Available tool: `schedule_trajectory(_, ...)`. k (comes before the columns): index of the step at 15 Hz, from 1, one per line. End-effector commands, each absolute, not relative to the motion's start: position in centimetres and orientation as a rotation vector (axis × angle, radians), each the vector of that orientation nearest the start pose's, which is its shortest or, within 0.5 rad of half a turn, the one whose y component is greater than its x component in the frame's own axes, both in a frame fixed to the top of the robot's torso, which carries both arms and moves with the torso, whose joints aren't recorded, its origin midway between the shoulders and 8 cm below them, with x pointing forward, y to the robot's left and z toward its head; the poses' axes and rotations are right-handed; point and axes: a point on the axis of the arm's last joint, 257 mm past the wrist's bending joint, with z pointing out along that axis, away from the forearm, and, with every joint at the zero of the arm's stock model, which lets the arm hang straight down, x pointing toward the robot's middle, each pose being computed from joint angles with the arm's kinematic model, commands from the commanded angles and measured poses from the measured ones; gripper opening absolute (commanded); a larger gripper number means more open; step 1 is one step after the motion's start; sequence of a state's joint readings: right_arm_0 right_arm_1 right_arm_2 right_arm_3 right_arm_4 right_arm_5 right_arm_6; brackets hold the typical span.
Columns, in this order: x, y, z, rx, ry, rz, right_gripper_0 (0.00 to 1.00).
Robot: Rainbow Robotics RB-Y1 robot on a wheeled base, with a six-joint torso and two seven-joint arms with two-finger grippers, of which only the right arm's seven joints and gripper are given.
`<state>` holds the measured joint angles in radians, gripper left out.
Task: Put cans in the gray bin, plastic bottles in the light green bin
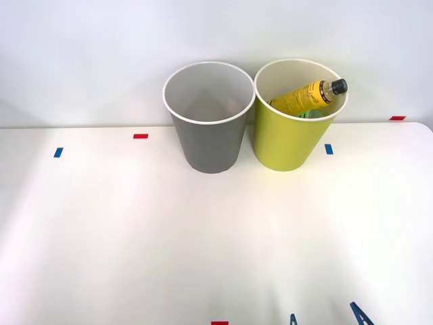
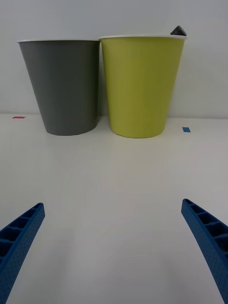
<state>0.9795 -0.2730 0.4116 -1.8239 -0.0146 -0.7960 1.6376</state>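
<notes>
Blue ribbed right gripper (image 2: 114, 247) sat spread wide and empty, tall gray plastic bin (image 2: 64, 85) and yellow-green plastic bin (image 2: 141, 85) straight ahead of it, yellow-labelled plastic bottle (image 1: 304, 97) leaning inside the green one.

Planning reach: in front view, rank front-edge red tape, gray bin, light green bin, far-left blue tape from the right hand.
1. front-edge red tape, left of right hand
2. light green bin, ahead
3. gray bin, ahead-left
4. far-left blue tape, beyond
</notes>
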Motion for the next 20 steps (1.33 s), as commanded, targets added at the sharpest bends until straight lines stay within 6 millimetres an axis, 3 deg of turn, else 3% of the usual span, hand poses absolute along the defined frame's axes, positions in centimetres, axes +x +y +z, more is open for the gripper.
schedule_trajectory(1,20.73,-17.43,-27.68,-0.132,1.506,0.108,1.0)
schedule_trajectory(20,20.73,-17.43,-27.68,-0.132,1.506,0.108,1.0)
